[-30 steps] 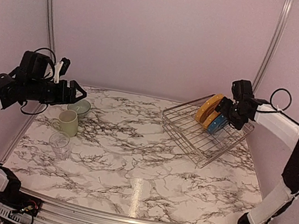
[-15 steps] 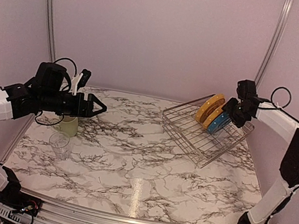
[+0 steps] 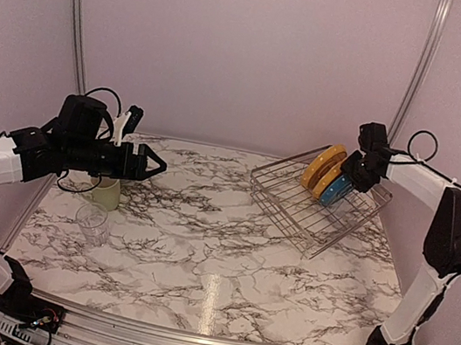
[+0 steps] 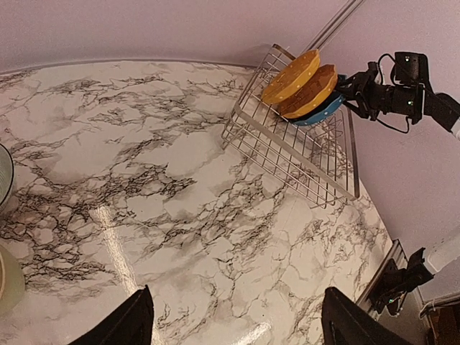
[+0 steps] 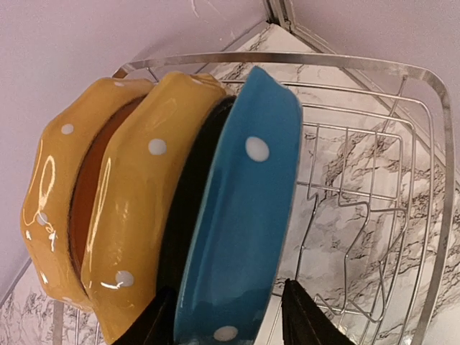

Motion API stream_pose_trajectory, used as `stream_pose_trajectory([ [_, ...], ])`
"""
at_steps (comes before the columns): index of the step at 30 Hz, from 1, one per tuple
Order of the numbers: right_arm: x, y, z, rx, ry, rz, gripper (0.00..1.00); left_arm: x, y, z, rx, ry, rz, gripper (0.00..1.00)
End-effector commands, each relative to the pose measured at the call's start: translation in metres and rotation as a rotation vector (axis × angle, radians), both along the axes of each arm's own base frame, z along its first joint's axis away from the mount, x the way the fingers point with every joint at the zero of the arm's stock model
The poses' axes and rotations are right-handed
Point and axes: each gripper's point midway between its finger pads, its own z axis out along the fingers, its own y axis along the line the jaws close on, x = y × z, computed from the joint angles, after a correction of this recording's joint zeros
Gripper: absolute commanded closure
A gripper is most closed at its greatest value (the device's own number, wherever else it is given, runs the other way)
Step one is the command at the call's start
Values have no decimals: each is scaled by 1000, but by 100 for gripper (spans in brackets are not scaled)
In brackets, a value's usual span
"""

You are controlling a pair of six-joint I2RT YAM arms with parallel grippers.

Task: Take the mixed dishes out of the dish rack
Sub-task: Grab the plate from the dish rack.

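**Item: dish rack** [image 3: 299, 212]. Silver wire, low sides, upright tines. Sits far right on counter [image 3: 225, 260], turned at an angle to its edges.

**Contents:** 3 dotted plates on edge in rack's far corner, packed face to face, leaning. Order in right wrist view, L to R: outer yellow plate [image 5: 57, 194], middle yellow plate [image 5: 136, 208], blue plate [image 5: 237, 215]. Yellow pair touching; blue one tight vs. middle yellow.

**Item: right hand** [image 5: 228, 287]. At the blue plate, one finger each side of its rim, one of them slipped btwn blue and middle yellow. Fingers part-way apart. Cannot tell if they press the plate or only straddle it.

**Item: left hand** [image 4: 237, 289]. Above far-left part of counter, fingers spread wide, nothing btwn them. Points toward rack, well apart from it.

**Off rack, counter far left:**
- Pale green mug [image 3: 105, 194], partly hidden behind left arm.
- Clear glass [image 3: 92, 222], upright, just on near side of mug.
- Pale bowl [image 4: 5, 180], only a sliver of rim showing at edge of left wrist view.
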Motion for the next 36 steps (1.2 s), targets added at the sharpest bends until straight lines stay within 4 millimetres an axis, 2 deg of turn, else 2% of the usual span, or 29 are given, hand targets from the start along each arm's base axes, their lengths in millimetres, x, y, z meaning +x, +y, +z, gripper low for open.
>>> stream_pose_trajectory([
  [1, 14, -10, 5, -3, -24, -68, 54, 2, 0, 5, 16, -12, 7, 18],
  [6, 18, -11, 2, -1, -24, -82, 62, 1, 1, 2, 23, -6, 9, 18],
  [15, 24, -10, -5, -5, -26, -79, 61, 0, 1, -1, 28, 2, 11, 18],
  [18, 26, -8, -4, 3, -26, -73, 75, -1, 1, -1, 28, 6, 11, 18],
  [20, 26, -7, 0, 11, -31, -69, 84, -2, 1, -1, 28, 7, 12, 18],
  [28, 26, -4, 24, -26, -53, -33, 98, -4, 0, -1, 26, 7, 9, 18],
  [31, 24, -5, 34, -109, -26, -33, 100, -4, 0, -1, 23, 6, 9, 18],
  [36, 20, -7, 38, -239, 60, -41, 100, -6, -1, -2, 20, 7, 7, 18],
])
